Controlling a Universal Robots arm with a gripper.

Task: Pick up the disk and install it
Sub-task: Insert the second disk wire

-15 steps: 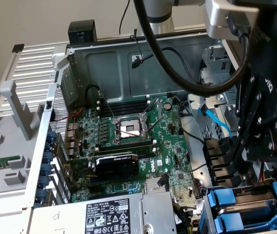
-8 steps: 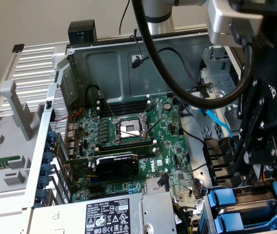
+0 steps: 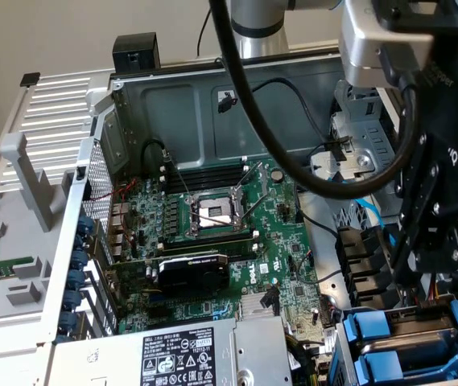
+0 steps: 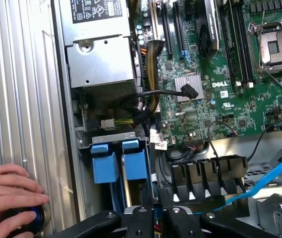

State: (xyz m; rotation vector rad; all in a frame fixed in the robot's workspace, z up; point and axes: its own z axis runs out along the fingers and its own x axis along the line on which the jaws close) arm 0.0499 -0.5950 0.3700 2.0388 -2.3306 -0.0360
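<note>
Black fingers (image 4: 155, 218) sit beside disk (image 4: 134, 162), slotted endwise, blue front outward.

"DELL" is printed in white on the green motherboard (image 4: 220, 99), beside the finned heatsink (image 4: 189, 85). The power supply (image 3: 172, 354) carries a black-and-white label (image 3: 176, 359) of certification marks and small print too fine to read.
</note>
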